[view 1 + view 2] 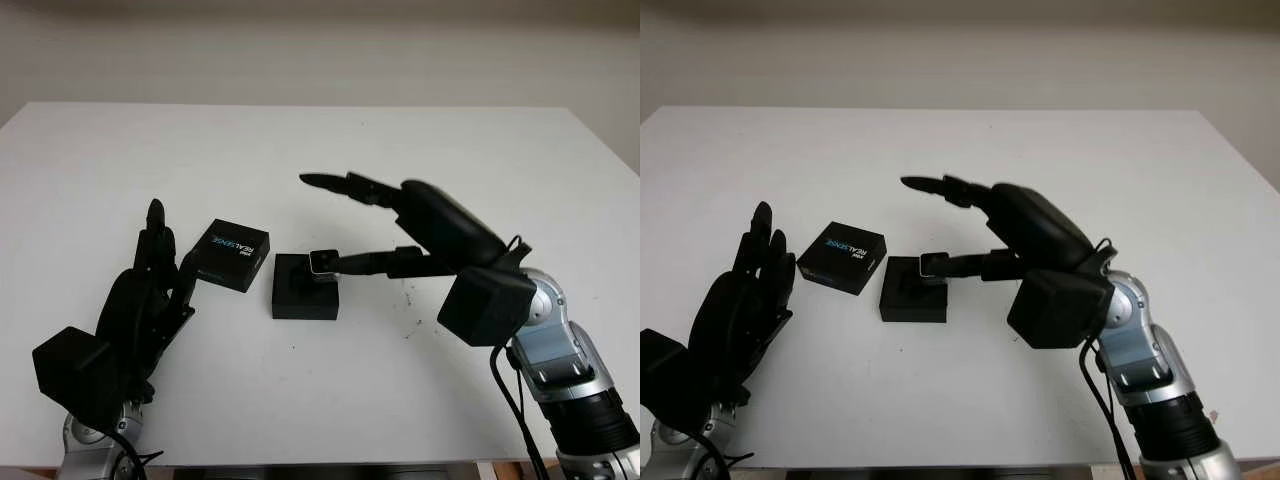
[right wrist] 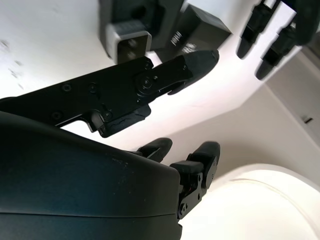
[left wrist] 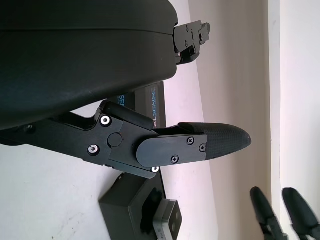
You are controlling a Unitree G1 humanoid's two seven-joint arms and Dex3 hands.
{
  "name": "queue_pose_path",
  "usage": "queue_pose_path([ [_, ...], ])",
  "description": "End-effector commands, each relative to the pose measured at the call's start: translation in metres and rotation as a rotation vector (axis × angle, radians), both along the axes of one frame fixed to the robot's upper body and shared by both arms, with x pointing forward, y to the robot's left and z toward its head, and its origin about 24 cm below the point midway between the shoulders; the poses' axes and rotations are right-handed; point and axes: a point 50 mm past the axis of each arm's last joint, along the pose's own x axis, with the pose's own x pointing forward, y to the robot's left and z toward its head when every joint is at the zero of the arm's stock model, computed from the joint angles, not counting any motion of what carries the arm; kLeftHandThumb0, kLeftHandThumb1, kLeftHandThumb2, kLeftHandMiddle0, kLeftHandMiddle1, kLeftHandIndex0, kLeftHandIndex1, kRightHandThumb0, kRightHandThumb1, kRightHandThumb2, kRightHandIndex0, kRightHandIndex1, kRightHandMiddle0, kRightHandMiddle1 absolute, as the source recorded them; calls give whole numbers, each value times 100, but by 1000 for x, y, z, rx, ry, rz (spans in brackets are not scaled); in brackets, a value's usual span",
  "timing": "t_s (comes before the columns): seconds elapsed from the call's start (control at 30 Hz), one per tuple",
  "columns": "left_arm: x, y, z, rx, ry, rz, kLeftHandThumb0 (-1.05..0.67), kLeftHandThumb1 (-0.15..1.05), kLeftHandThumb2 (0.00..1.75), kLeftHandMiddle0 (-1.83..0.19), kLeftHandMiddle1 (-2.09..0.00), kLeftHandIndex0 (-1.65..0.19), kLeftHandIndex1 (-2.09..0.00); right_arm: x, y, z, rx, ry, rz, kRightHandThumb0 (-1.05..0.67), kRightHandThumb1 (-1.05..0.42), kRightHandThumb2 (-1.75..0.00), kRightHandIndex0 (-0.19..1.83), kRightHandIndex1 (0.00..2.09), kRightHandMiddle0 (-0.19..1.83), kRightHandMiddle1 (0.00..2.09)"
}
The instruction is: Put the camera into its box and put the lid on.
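**Camera at box, lid beside**

Eye views: camera point(image 1: 323, 262) sits on the edge of the open box point(image 1: 304, 288) at frame centre, lid point(image 1: 235, 254) just left on the desk point(image 1: 420, 150). Right hand point(image 1: 335, 225) reaches in from lower right, released, lower finger against the camera. Left hand point(image 1: 150, 290) lower left, open.

Left wrist view: lid's lettering visible.

Camera point(image 1: 323, 262) on the edge of the box point(image 1: 303, 289), lid point(image 1: 234, 254) just left, on the table point(image 1: 330, 150).
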Motion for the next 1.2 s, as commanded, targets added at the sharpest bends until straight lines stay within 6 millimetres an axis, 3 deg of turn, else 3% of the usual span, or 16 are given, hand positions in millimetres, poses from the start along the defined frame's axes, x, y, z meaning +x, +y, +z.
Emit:
queue_pose_path([
  [0.0, 0, -2, 1, -7, -8, 1, -77, 105, 47, 19, 0, 19, 0, 2, 3, 6, 0, -19, 8, -62, -89, -5, 24, 64, 5, 89],
  [0.13, -1, -3, 0, -6, -7, 2, -77, 105, 48, 19, 0, 19, 0, 3, 6, 5, -7, -35, 14, -62, -89, -6, 14, 88, 2, 98],
  [0.33, 0, -3, -1, -18, -9, -3, -75, 105, 49, 19, 0, 19, 0, 11, 6, -7, -8, 8, -29, -59, -87, -5, 10, 94, 7, 92],
  [0.5, -1, -3, -2, -23, -13, -8, -75, 105, 49, 19, 0, 19, 0, 19, 3, -17, -85, 52, -64, -62, -86, -5, 5, 79, 10, 79],
  [0.77, -1, -2, -1, -18, -9, 0, -76, 105, 48, 19, 0, 19, 0, 27, -2, -35, -204, 102, -129, -70, -83, -5, 23, 33, 24, 35],
  [1.17, -1, -1, -1, -11, -12, 7, -76, 105, 48, 19, 0, 19, 0, 28, -5, -47, -254, 121, -160, -71, -83, -5, 29, 29, 29, 27],
])
